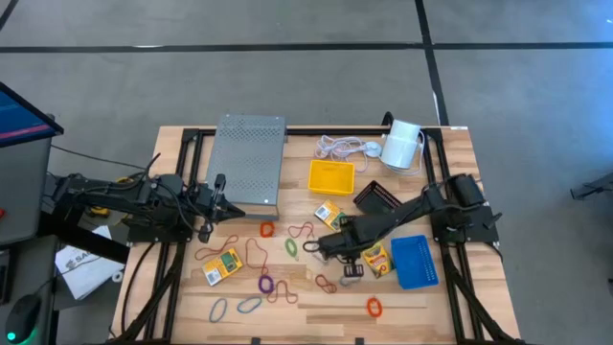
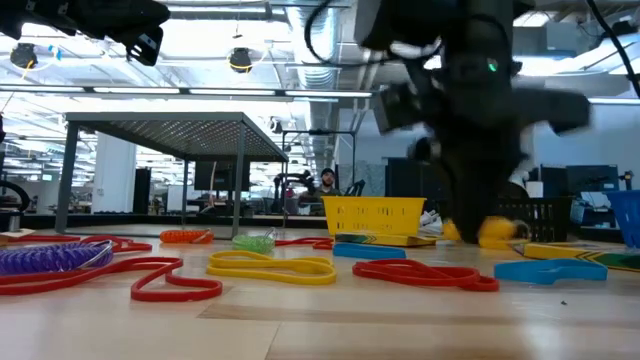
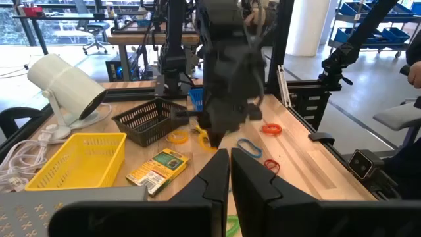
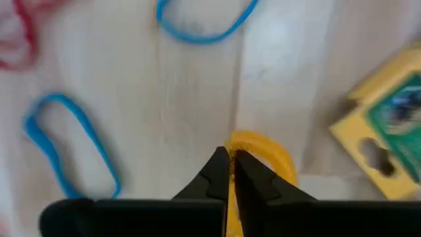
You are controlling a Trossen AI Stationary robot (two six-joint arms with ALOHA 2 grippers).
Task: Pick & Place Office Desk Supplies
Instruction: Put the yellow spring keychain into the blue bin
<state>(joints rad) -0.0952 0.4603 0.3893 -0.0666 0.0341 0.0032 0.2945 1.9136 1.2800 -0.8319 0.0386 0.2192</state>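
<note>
Many coloured rubber bands (image 1: 268, 284) lie loose on the wooden table. There are three crayon boxes (image 1: 222, 265), (image 1: 329, 214), (image 1: 376, 257). A yellow tray (image 1: 330, 176), a black mesh tray (image 1: 376, 197) and a blue tray (image 1: 415, 261) stand at the right. My right gripper (image 1: 351, 264) points down between the crayon boxes, shut on a yellow rubber band (image 4: 260, 150). My left gripper (image 3: 229, 172) is shut on nothing and waits above the table's left side (image 1: 218, 199). My right gripper pinches the yellow rubber band at one spot of its loop (image 4: 234, 146) between its two fingertips, coming from above and pointing down. The rest of the loop curves out beside the fingers (image 3: 208, 140). Whether it is clear of the table cannot be told.
A grey perforated box (image 1: 247, 163) stands at the far left. A white cylinder (image 1: 402, 144) and a coiled white cord (image 1: 335, 147) lie at the far right. Two blue bands (image 4: 72, 145), (image 4: 204, 23) and a crayon box (image 4: 388, 131) lie close around the right gripper.
</note>
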